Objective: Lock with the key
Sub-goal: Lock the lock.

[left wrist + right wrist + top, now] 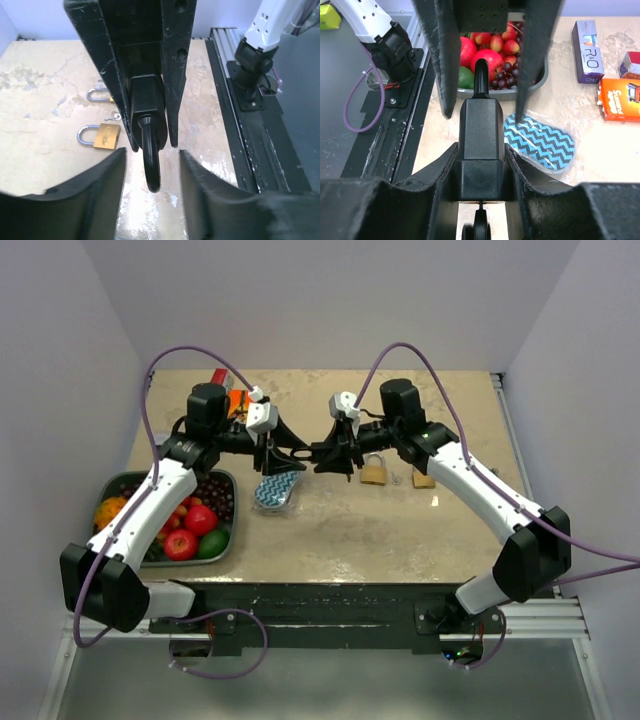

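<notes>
Above the middle of the desk (450,530), the right tool (481,162) is clamped on the body of the black padlock (480,125). It holds the lock in the air with the shackle (151,175) pointing at the other arm, probably so that arm can work on it. The left tool (151,156) stands open, a finger either side of the shackle, touching nothing. A thin stem (480,218) at the body's near end may be the key; too little shows. Brass padlocks (106,136) lie on the desk below.

You face a robotics lab cell: plain white panels (320,300) enclose a beige worktop (400,530) edged by aluminium rails (556,618).
</notes>
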